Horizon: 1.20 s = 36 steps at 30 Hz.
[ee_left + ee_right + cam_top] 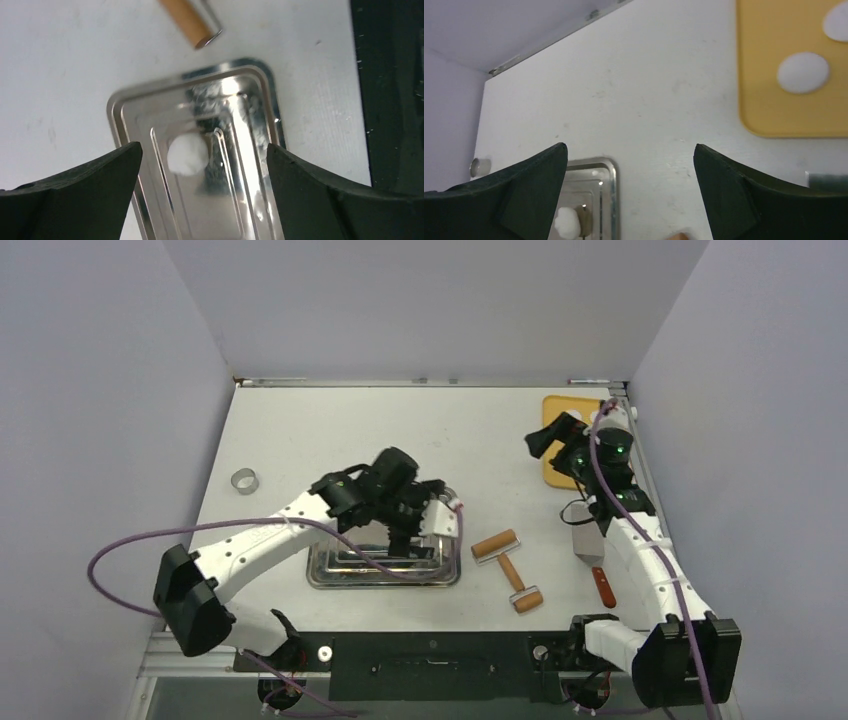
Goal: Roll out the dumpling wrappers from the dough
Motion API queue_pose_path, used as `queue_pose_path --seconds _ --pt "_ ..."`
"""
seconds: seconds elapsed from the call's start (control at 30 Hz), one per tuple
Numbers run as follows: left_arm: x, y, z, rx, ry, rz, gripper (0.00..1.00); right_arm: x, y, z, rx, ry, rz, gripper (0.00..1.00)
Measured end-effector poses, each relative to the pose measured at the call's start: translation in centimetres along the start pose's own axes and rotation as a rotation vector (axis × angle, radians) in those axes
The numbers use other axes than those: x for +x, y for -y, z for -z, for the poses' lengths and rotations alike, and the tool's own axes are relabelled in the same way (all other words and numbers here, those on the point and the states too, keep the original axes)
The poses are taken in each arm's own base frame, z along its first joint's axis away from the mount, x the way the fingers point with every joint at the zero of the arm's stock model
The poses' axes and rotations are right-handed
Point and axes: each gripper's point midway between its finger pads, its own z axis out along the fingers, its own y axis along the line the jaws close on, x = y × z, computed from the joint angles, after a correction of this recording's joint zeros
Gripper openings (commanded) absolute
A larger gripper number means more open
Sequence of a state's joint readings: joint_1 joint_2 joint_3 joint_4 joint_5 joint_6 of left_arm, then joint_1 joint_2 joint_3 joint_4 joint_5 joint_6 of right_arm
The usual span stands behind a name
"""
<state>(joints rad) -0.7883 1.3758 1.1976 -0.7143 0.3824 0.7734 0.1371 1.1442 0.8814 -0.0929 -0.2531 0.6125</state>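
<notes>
Right gripper gapes; oval wrapper seemingly lies lengthwise left-right.

The white bench carries a steel tray at 6 o'clock, a wooden rolling pin at 5, a red-handled scraper at 4, a yellow cutting board at 2 and a metal ring at 9.

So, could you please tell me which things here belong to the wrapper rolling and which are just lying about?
Job: small flat white round wrappers on the yellow board; white dough piece in the shiny metal tray; wooden rolling pin.
Lying about: small metal ring; red-handled metal scraper.
</notes>
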Motion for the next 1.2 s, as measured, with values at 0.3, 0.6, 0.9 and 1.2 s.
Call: queue_pose_path --seconds 0.3,0.6,0.9,1.2 --pt "-9.0 4.2 -14.1 0.294 -0.037 -0.441 0.91 5.2 11.9 3.0 0.226 -0.119 -0.167 0.91" --pt "-8.8 7.7 -22.3 0.444 -0.103 -0.610 0.88 5.4 13.8 3.6 0.217 -0.137 -0.182 0.90" --pt "-5.6 7.8 -23.3 0.467 -0.198 -0.672 0.65 5.5 14.1 3.7 0.197 -0.139 -0.187 0.89" --pt "-4.9 7.8 -23.4 0.480 -0.225 -0.686 0.00 5.6 14.0 3.8 0.193 -0.142 -0.185 0.89"
